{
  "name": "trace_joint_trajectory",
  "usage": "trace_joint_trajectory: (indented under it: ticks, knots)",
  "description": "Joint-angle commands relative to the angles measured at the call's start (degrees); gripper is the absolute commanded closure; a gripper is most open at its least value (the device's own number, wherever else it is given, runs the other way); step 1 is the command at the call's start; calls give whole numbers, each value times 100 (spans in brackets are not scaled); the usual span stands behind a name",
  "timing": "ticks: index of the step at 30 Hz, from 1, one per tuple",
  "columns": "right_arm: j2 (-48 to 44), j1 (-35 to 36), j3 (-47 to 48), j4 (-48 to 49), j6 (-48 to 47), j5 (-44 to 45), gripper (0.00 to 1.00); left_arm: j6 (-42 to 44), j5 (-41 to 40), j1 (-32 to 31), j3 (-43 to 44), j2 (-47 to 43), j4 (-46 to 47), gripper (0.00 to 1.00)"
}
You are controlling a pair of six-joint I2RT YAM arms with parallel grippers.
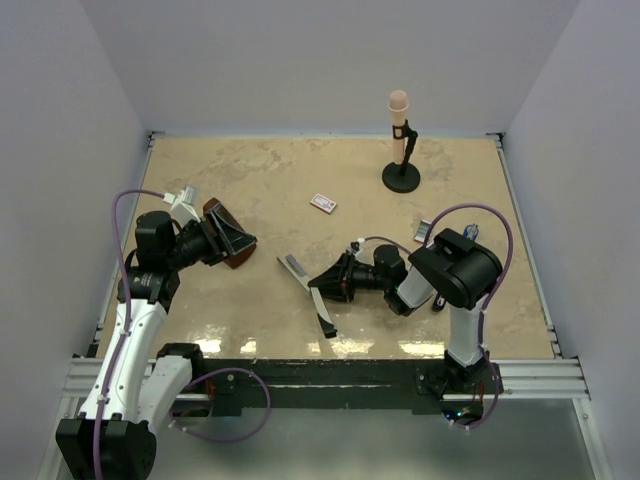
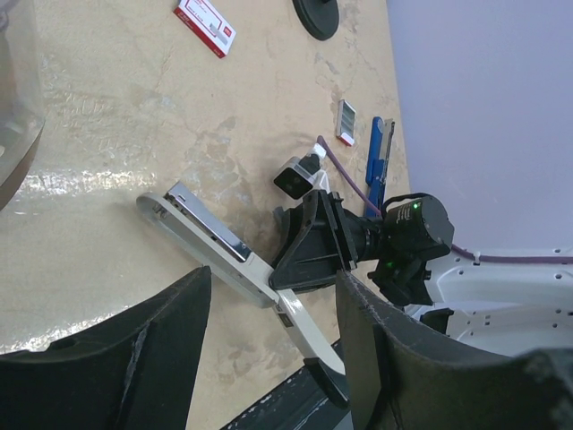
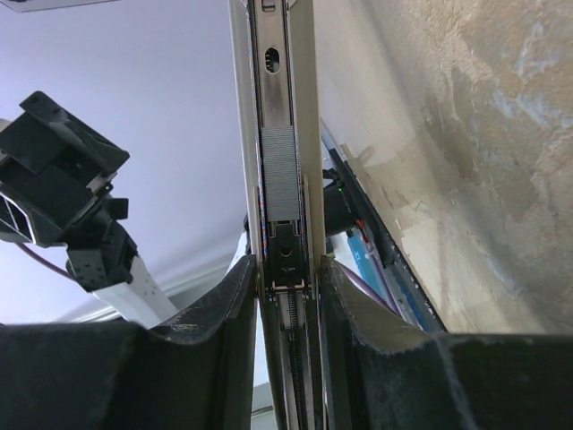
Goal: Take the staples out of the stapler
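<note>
The right gripper (image 3: 286,278), reaching leftward low over the table (image 1: 250,180), is clamped on the one stapler (image 1: 296,268), which is swung open. One strip of staples (image 3: 281,175) sits in its channel. The left gripper (image 1: 235,245) hovers well apart, jaws parted and empty. One box (image 1: 322,203) lies beyond.

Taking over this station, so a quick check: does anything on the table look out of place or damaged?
Only the stapler: it is splayed fully open, pinched in the right claw, with the staples exposed in its channel. That fits the unloading job; nothing looks spilled or broken.
</note>
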Motion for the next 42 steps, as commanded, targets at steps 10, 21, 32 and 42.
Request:
trace_joint_trajectory:
  ticks: [10,21,32,42]
  knots:
    - [26,-32,215,3856,705,25,100,190,-300,-21,213,-144,-52,38]
    - [-521,-138,550,3707,1787,429,100,208,-353,-21,302,-161,-131,38]
    - [-18,-155,39,3830,1409,464,100,234,-371,-21,231,-144,-105,38]
    - [-615,-155,461,2955,805,157,100,313,-362,-21,222,-196,-104,38]
